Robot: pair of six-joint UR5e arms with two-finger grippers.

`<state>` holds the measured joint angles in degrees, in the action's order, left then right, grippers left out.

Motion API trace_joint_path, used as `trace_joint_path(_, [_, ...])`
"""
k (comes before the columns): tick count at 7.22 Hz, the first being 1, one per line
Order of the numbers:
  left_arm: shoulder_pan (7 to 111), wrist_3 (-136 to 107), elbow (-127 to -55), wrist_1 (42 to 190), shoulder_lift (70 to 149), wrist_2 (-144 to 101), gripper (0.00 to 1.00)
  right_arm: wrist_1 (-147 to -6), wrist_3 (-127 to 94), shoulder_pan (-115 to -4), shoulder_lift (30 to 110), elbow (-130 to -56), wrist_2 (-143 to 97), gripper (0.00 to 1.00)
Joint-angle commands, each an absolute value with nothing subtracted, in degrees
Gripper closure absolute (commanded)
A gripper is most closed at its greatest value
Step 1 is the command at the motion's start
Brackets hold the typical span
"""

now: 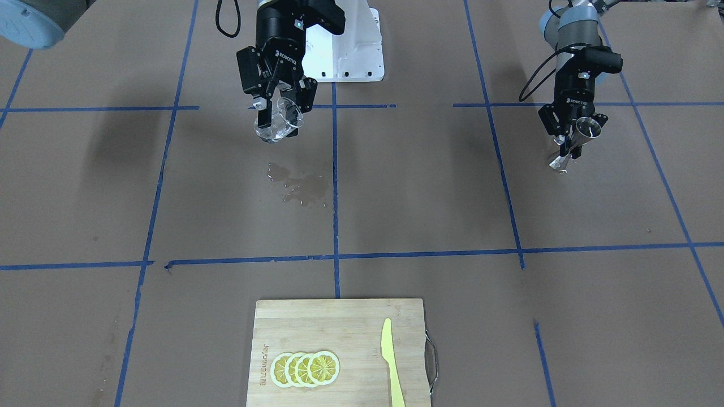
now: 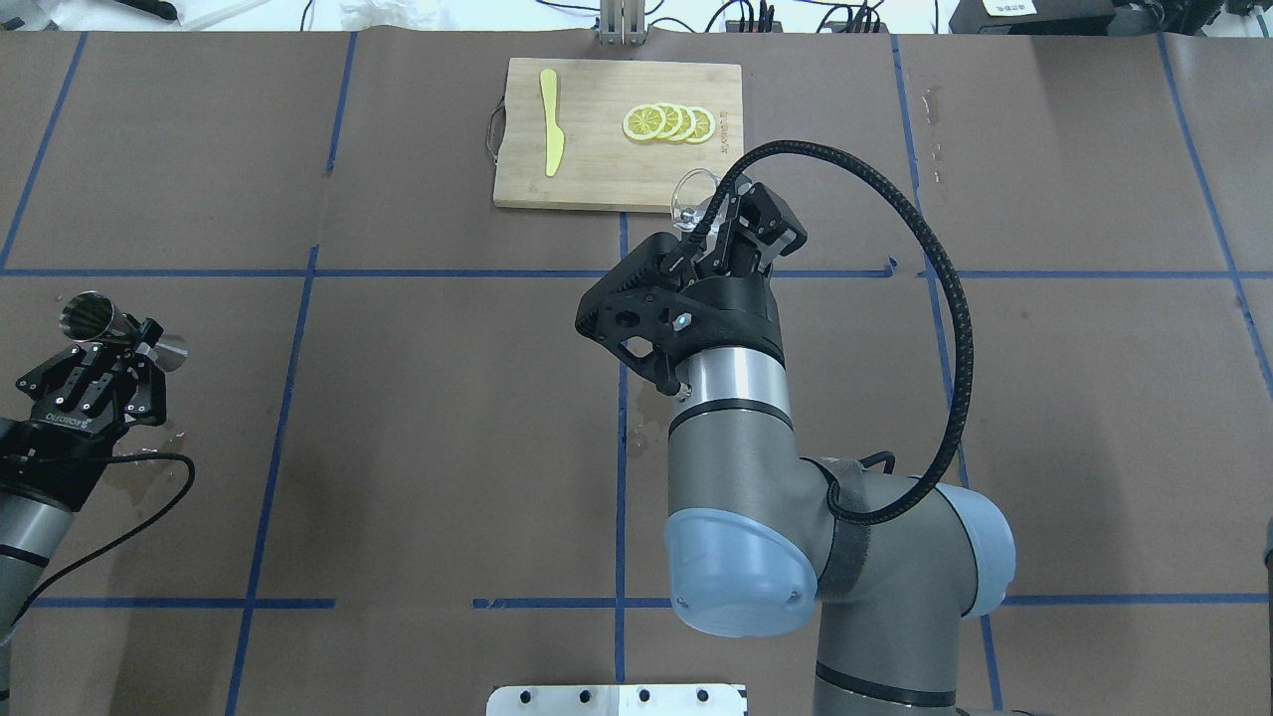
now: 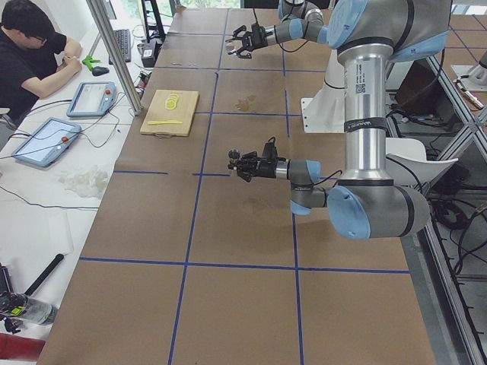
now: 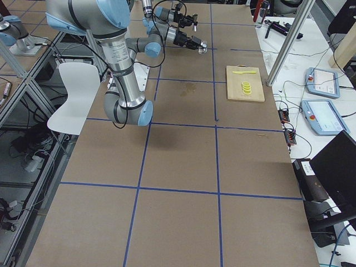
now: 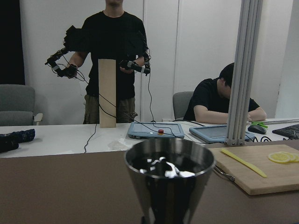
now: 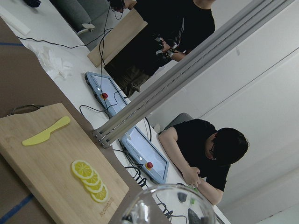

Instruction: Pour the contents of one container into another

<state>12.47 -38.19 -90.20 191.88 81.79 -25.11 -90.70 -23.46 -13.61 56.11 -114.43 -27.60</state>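
Observation:
My left gripper (image 1: 568, 142) (image 2: 124, 343) is shut on a steel jigger (image 1: 576, 144) (image 2: 97, 320) and holds it about upright above the table on my left side. In the left wrist view the jigger's cup (image 5: 169, 175) has a little liquid in it. Near the table's middle, my right gripper (image 1: 280, 116) (image 2: 721, 214) is shut on a clear glass (image 1: 281, 121) (image 2: 693, 197), which is tilted in the air. Only the glass's rim (image 6: 168, 205) shows at the bottom of the right wrist view. The two containers are far apart.
A wet spill (image 1: 300, 183) marks the brown paper below the glass. A wooden cutting board (image 1: 339, 333) (image 2: 597, 169) at the far edge carries lemon slices (image 1: 305, 368) and a yellow knife (image 1: 391, 362). A person (image 3: 30, 53) sits beyond the table's far side.

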Motion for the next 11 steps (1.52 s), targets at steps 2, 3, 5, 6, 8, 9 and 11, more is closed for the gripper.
trace_joint_path(2, [9.8,-39.6,-88.5,192.3,84.5,-22.1,1.00,-90.8,-23.5,-13.5,56.2,-114.4,-27.6,1.00])
trace_joint_path(3, [9.6,-40.4,-87.1,192.5,85.9,-21.5,1.00,-90.7,-23.5,-13.5,56.2,-114.5,-27.6,1.00])
trace_joint_path(5, [9.6,-39.9,-86.2,192.3,87.5,-21.4,1.00,-90.7,-23.4,-13.5,56.3,-114.4,-27.6,1.00])
trace_joint_path(6, [9.2,-39.1,-86.2,192.1,87.4,-22.1,1.00,-90.7,-23.4,-13.5,56.3,-114.5,-27.6,1.00])
trace_joint_path(8, [9.2,-38.7,-86.2,192.0,86.7,-27.0,1.00,-90.7,-23.5,-13.5,56.3,-114.5,-27.6,1.00])
trace_joint_path(9, [9.2,-38.8,-86.1,191.9,86.5,-28.6,1.00,-90.7,-23.5,-13.5,56.4,-114.5,-27.6,1.00])
trace_joint_path(11, [9.2,-39.0,-85.0,191.8,86.4,-30.1,1.00,-90.7,-23.5,-13.5,56.8,-114.5,-27.6,1.00])
